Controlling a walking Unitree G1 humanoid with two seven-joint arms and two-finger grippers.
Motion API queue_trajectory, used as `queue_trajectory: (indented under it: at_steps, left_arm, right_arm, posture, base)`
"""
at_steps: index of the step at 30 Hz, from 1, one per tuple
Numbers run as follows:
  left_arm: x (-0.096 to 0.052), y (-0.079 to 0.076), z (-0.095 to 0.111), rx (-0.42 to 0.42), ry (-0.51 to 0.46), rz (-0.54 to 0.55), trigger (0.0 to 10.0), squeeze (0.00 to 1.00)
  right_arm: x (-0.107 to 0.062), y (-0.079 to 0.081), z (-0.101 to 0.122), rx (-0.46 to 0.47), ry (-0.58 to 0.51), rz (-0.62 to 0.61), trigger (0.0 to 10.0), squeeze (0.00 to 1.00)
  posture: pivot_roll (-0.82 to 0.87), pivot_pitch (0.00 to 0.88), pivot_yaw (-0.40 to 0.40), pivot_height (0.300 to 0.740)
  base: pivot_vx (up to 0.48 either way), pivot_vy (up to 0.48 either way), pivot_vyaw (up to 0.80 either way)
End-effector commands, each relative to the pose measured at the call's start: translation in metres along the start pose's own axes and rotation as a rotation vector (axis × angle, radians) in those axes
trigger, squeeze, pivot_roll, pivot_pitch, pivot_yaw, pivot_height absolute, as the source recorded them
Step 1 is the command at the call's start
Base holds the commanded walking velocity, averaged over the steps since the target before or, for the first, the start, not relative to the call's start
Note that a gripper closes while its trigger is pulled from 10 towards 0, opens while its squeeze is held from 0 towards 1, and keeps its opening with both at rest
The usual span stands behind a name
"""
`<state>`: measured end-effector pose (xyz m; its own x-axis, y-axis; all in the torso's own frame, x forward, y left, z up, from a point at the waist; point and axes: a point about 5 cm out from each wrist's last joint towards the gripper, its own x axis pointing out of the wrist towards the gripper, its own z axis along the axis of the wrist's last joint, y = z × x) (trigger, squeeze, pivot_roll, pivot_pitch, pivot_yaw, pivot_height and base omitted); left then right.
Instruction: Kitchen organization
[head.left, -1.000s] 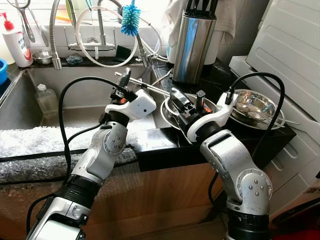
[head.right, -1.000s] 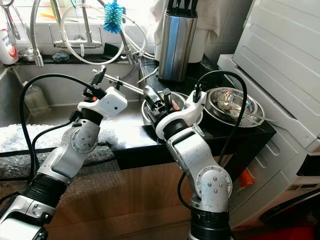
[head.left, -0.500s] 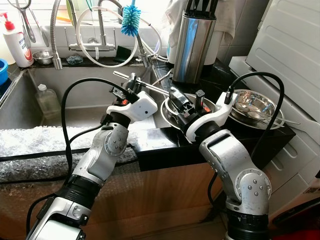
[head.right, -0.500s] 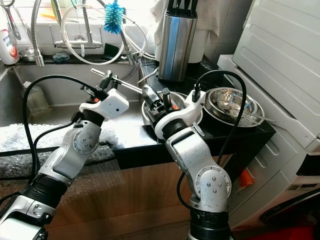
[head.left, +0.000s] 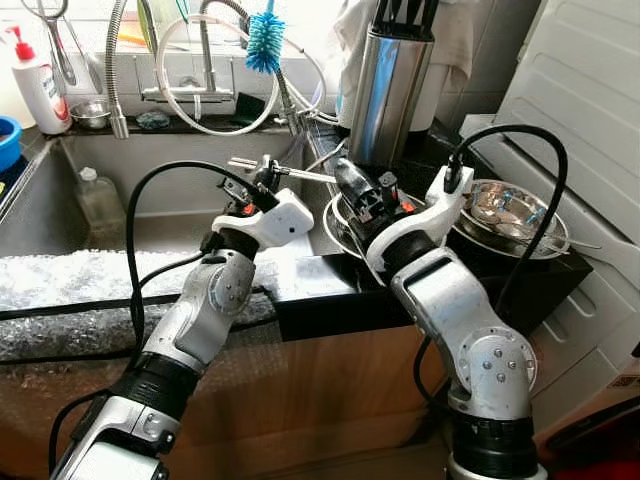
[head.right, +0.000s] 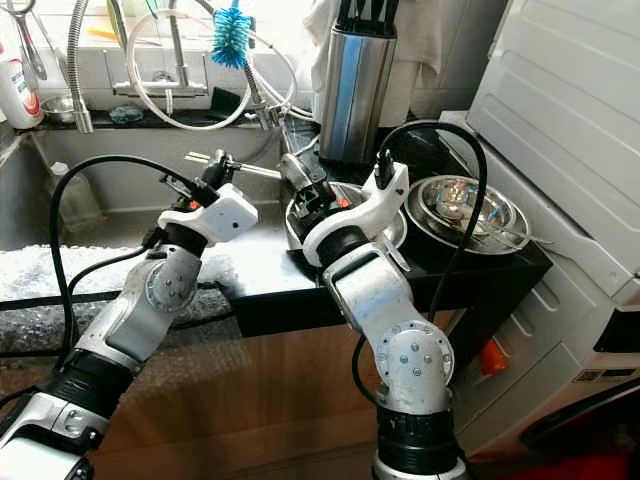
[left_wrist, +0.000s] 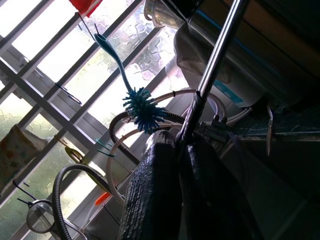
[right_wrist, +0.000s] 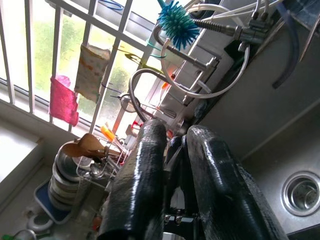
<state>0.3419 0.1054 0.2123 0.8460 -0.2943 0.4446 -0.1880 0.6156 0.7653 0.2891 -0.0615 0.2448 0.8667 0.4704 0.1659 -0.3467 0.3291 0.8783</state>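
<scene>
1. Nearest the camera, a dark counter edge (head.left: 320, 300) runs across the front, with a strip of bubble wrap (head.left: 70, 300) lying on it toward the robot's left.
2. The left gripper (head.left: 262, 178) reaches over the sink (head.left: 150, 215). Its two black fingers (left_wrist: 150, 200) are pressed together on one end of a long metal rod (left_wrist: 217, 50), which lies nearly level and points to the robot's right.
3. The right gripper (head.left: 350, 185) is raised over a steel bowl (head.left: 340, 228) just beside the sink, near the far end of the rod. In the right wrist view its fingers (right_wrist: 137, 175) stand nearly together with only a narrow gap; I cannot tell whether anything is pinched between them.
4. To the robot's right of that bowl, a stack of steel bowls (head.left: 510, 215) sits on the dark counter, with thin metal utensils lying across it.
5. A plastic bottle (head.left: 98, 200) stands inside the sink basin at its left side.
6. Behind the right gripper a tall steel knife holder (head.left: 385, 95) stands upright, black handles sticking out of its top.
7. On the ledge at the back are the tap (head.left: 205, 60) with a looped white hose, a blue bottle brush (head.left: 264, 42) up beside it, and a white soap dispenser (head.left: 35, 85) with a red pump at the far left.
8. At the far right, a white appliance (head.left: 580, 110) stands beside the counter.
</scene>
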Motion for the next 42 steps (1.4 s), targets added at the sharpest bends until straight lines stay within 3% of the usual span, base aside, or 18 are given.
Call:
queue_trajectory:
  at_steps: [1,12,15,16,18,23,24,25,26,31,32,33,34,35,37,38,39,42]
  left_arm:
    - [0.005,0.006,0.01,-0.036,-0.048,0.035,0.0,0.0]
    - [0.004,0.005,0.01,-0.038,-0.047,0.026,0.0,0.0]
    - [0.004,0.004,0.01,-0.039,-0.048,0.021,0.0,0.0]
    - [0.004,0.004,0.01,-0.038,-0.048,0.02,0.0,0.0]
    - [0.004,0.004,0.01,-0.038,-0.049,0.019,0.0,0.0]
    - [0.004,0.001,0.009,-0.041,-0.044,0.008,0.3,0.0]
    - [0.004,0.001,0.009,-0.043,-0.042,0.004,4.0,0.0]
    - [0.004,0.001,0.009,-0.043,-0.042,0.004,4.0,0.0]
    - [0.004,0.0,0.008,-0.053,-0.031,-0.001,10.0,0.0]
    - [0.002,-0.005,0.0,-0.147,0.035,-0.014,10.0,0.0]
    - [0.002,-0.005,-0.003,-0.168,0.055,-0.01,10.0,0.0]
    - [0.001,-0.004,-0.009,-0.223,0.105,0.005,10.0,0.0]
    - [0.001,-0.004,-0.011,-0.252,0.13,0.012,10.0,0.0]
    - [0.001,-0.004,-0.011,-0.252,0.13,0.012,10.0,0.0]
    - [0.001,-0.002,-0.016,-0.276,0.158,0.031,10.0,0.0]
    - [0.001,-0.002,-0.016,-0.276,0.158,0.031,10.0,0.0]
    - [0.001,-0.002,-0.017,-0.269,0.16,0.021,10.0,0.0]
    - [-0.001,-0.005,-0.019,-0.267,0.171,-0.004,10.0,0.0]
  right_arm:
    - [0.001,-0.012,0.005,-0.002,-0.024,-0.073,10.0,1.0]
    - [0.005,-0.004,0.014,-0.03,-0.074,-0.062,10.0,1.0]
    - [0.009,0.011,0.028,-0.055,-0.126,-0.032,10.0,1.0]
    - [0.011,0.018,0.033,-0.061,-0.143,-0.014,10.0,0.0]
    - [0.011,0.02,0.034,-0.063,-0.147,-0.008,10.0,0.0]
    - [0.012,0.041,0.051,-0.073,-0.242,0.084,10.0,0.0]
    - [0.012,0.044,0.053,-0.078,-0.254,0.1,10.0,0.0]
    - [0.012,0.044,0.053,-0.078,-0.254,0.1,10.0,0.0]
    - [0.012,0.048,0.055,-0.092,-0.265,0.119,10.0,0.0]
    - [0.01,0.059,0.062,-0.201,-0.322,0.163,10.0,0.0]
    - [0.009,0.06,0.064,-0.275,-0.339,0.156,10.0,0.0]
    - [0.008,0.059,0.066,-0.421,-0.367,0.131,10.0,0.0]
    - [0.007,0.059,0.067,-0.484,-0.378,0.12,10.0,0.0]
    - [0.007,0.059,0.067,-0.484,-0.378,0.12,10.0,0.0]
    - [0.006,0.055,0.065,-0.578,-0.385,0.1,10.0,0.0]
    - [0.006,0.055,0.065,-0.578,-0.385,0.1,10.0,0.0]
    - [0.002,0.054,0.066,-0.656,-0.407,0.101,10.0,0.0]
    - [-0.003,0.049,0.067,-0.729,-0.424,0.065,10.0,0.0]
  posture:
    - [-0.1,0.0,-0.094,0.74]
    - [-0.1,0.0,-0.093,0.74]
    - [-0.11,0.0,-0.091,0.74]
    - [-0.11,0.0,-0.091,0.74]
    - [-0.11,0.0,-0.091,0.74]
    - [-0.11,0.0,-0.088,0.74]
    - [-0.11,0.0,-0.087,0.74]
    - [-0.11,0.0,-0.087,0.74]
    - [-0.11,0.0,-0.087,0.74]
    - [-0.11,0.0,-0.087,0.74]
    - [-0.11,0.0,-0.086,0.74]
    - [-0.11,0.0,-0.086,0.74]
    - [-0.11,0.0,-0.086,0.74]
    - [-0.11,0.0,-0.086,0.74]
    - [-0.11,0.0,-0.086,0.74]
    - [-0.11,0.0,-0.086,0.74]
    - [-0.11,0.0,-0.086,0.74]
    - [-0.11,0.0,-0.084,0.74]
  base:
    - [0.0,0.0,0.0]
    - [0.0,0.0,0.0]
    - [0.0,0.0,0.0]
    - [0.0,0.0,0.0]
    - [0.0,0.0,0.0]
    - [0.0,0.0,0.0]
    - [0.0,0.0,0.0]
    - [0.0,0.0,0.0]
    - [0.0,0.0,0.0]
    - [0.0,0.0,0.0]
    - [0.0,0.0,0.0]
    - [0.0,0.0,0.0]
    - [0.0,0.0,0.0]
    - [0.0,0.0,0.0]
    - [0.0,0.0,0.0]
    - [0.0,0.0,0.0]
    - [0.0,0.0,0.0]
    - [0.0,0.0,0.0]
